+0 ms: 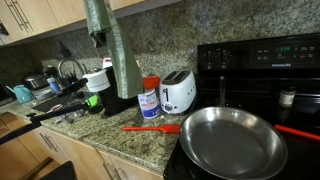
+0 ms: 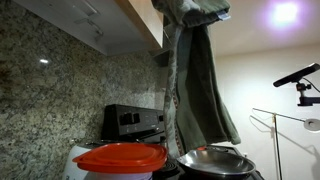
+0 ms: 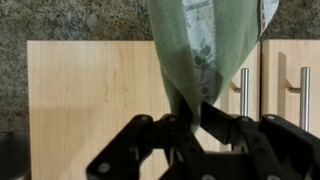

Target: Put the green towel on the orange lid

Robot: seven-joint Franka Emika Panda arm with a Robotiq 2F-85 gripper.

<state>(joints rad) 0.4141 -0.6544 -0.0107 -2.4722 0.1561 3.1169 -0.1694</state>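
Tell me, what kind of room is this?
Most likely a home kitchen: a black stove with a frying pan on it, a white toaster on the granite counter, and wooden cabinets.

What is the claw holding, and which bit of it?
The claw is pinching the towel by a bunched-up bit at its top. The rest of the towel hangs down loose.

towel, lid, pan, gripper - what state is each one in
towel: lifted, hanging from the gripper
gripper: shut on the towel
lid: bare, nothing on it
pan: empty
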